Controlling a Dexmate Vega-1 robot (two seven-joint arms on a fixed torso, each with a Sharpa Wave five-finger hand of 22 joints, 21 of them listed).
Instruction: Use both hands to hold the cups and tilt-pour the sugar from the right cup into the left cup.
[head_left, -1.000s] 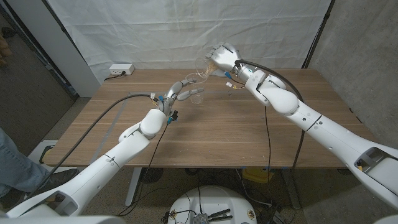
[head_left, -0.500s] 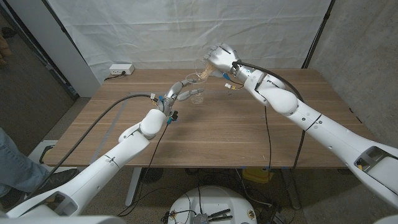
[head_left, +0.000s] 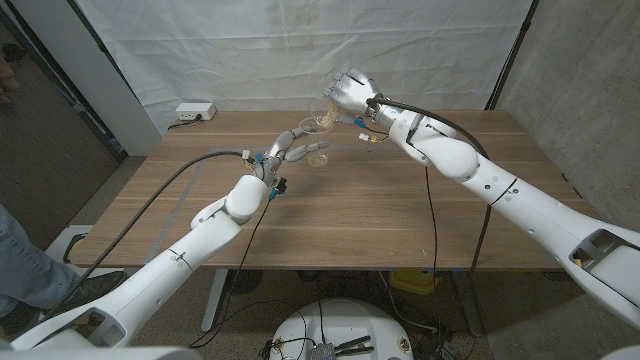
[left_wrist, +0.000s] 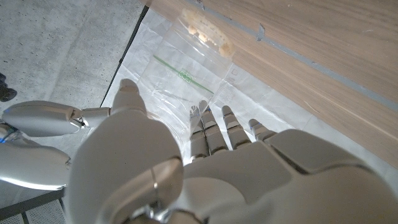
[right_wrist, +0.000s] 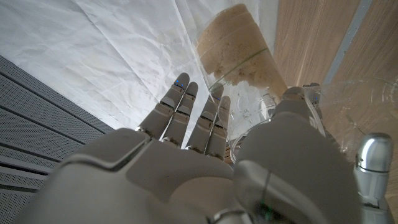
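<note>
Showing sugar (right_wrist: 233, 46) inside right hand's (right_wrist: 205, 162) tilted cup (right_wrist: 249, 81).

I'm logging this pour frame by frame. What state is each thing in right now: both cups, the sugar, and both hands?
right cup: clear, lifted off the table, tilted toward the left cup
left cup: clear, upright, low over the table
sugar: brown, gathered toward the tilted right cup's mouth; a little shows in the left cup
right hand: grips the right cup, raised
left hand: holds the left cup
</note>
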